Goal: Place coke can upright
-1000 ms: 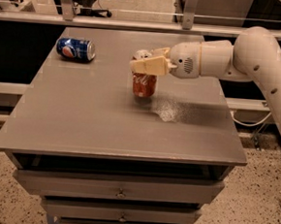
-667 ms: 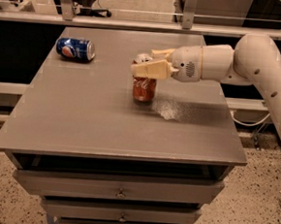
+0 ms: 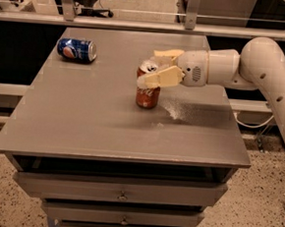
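Observation:
The coke can, red-orange with white script and a silver top, stands upright on the grey table near its middle. My gripper comes in from the right at the height of the can's top. It is open, with one cream finger behind the can's rim and the other finger in front of it. The near finger hides part of the can's upper side. I cannot tell whether the fingers touch the can.
A blue Pepsi can lies on its side at the table's back left. A pale scuffed patch marks the tabletop right of the coke can. My white arm reaches over the right edge. Drawers sit below the tabletop.
The fingers have spread apart around the can's top and the gripper has shifted slightly right. The coke can stays upright and has come down onto the table.

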{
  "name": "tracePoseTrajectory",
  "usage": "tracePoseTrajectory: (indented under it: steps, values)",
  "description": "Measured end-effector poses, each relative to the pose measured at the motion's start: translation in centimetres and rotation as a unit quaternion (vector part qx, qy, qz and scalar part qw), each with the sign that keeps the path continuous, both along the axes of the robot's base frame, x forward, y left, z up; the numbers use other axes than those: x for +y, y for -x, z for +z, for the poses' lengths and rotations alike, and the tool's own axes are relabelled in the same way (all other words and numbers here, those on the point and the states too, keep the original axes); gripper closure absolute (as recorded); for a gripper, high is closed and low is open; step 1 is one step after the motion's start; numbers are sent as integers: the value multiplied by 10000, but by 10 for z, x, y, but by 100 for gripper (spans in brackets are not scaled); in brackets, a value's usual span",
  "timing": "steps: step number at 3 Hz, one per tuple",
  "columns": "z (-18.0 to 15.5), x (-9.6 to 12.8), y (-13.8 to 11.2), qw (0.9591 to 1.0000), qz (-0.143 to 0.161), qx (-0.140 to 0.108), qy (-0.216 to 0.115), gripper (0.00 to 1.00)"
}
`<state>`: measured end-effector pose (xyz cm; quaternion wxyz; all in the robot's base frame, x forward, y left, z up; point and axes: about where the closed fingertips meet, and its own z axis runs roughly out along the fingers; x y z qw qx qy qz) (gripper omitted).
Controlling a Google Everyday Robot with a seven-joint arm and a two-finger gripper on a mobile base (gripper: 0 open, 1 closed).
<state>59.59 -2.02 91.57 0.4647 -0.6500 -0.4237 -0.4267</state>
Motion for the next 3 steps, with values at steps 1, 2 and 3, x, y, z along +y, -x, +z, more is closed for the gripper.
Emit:
tracePoseTrajectory:
  steps: [1,2,3]
  values:
    - [8,-9,1,9999,-46,-104,53,0]
    - [30,-25,2,9991,-123,-331,252,0]
    - [71,-54,2,9962,-217,-650,539,0]
